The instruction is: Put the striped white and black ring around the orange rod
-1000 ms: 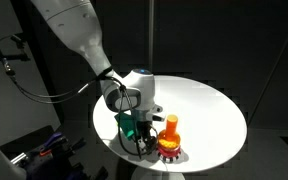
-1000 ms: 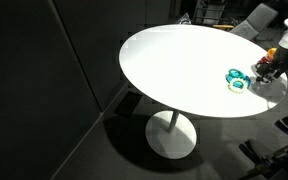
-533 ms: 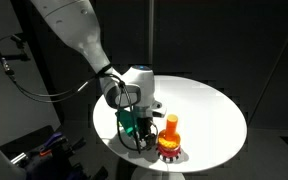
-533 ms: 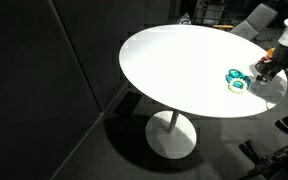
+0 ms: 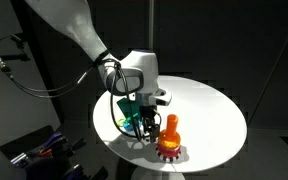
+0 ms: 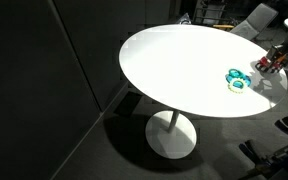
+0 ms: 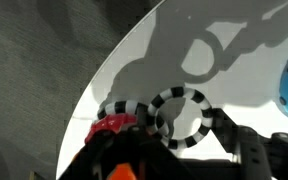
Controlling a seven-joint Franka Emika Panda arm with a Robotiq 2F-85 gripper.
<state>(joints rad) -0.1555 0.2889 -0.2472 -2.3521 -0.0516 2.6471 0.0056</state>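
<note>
While the gripper (image 5: 140, 126) hangs above the white table (image 6: 184, 60), the striped white and black ring (image 7: 179, 95) sits between its dark fingers (image 7: 246, 150), which seem pinched on the rim; the ring's shadow falls apart on the table. By the wrist view, a red toothed base (image 7: 114, 125) lies at the ring's 9 o'clock. By an exterior view, the orange rod (image 5: 170, 126) stands at the gripper's 4 o'clock, just beside it.

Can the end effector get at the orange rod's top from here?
Probably yes. The end effector hangs close beside the orange rod, nothing showing between them. The wrist view has the striped ring right next to the rod's red base.
</note>
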